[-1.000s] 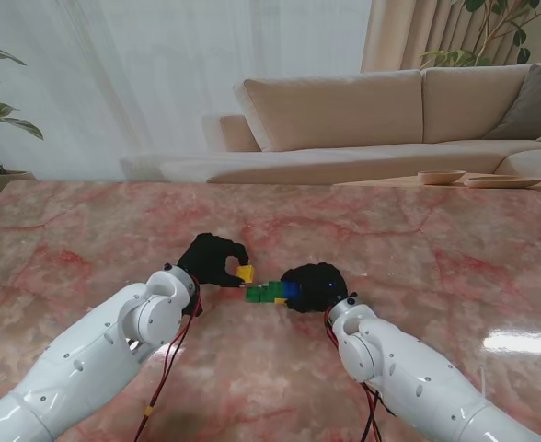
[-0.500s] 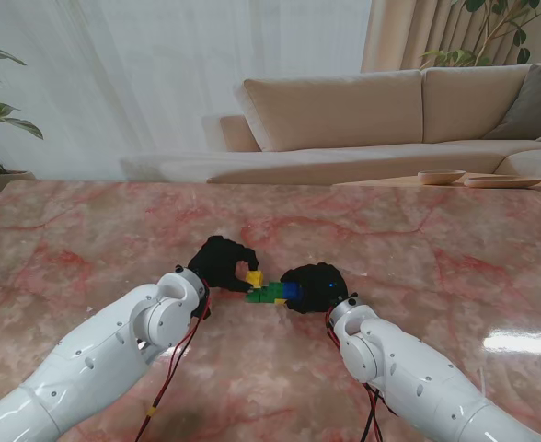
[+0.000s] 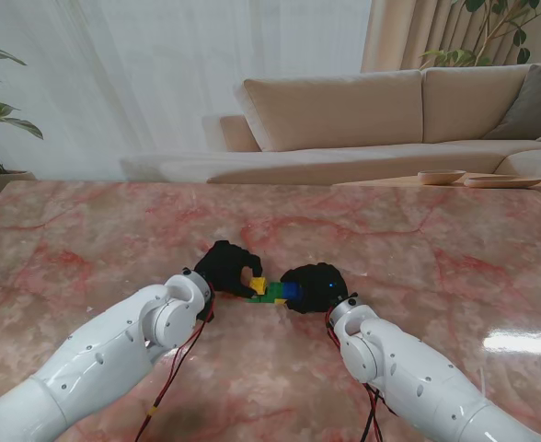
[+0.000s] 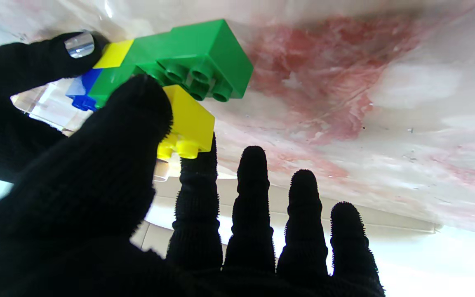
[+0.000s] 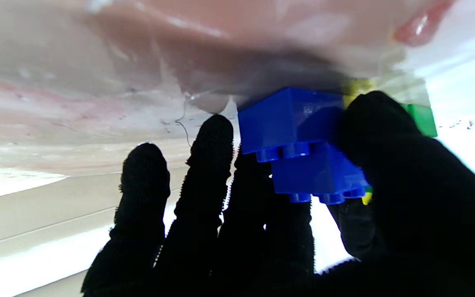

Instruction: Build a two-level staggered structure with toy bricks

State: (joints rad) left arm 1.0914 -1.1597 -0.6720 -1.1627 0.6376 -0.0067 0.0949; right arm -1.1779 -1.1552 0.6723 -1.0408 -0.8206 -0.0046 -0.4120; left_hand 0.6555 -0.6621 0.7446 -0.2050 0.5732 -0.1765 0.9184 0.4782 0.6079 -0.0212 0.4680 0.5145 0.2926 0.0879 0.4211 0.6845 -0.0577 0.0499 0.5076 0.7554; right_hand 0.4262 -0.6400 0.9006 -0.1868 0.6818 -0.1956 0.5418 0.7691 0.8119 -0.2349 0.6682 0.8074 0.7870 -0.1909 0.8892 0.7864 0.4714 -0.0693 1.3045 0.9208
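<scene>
Two black-gloved hands are meeting over a pink marble table. Left hand is pinching a yellow brick between thumb and forefinger, holding it just above the green brick of the row. Right hand is clamping the stacked blue bricks at the row's other end.

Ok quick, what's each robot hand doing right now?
Left robot hand: holding the yellow brick, thumb and forefinger pinching it at the green brick.
Right robot hand: shut on the blue bricks.
</scene>
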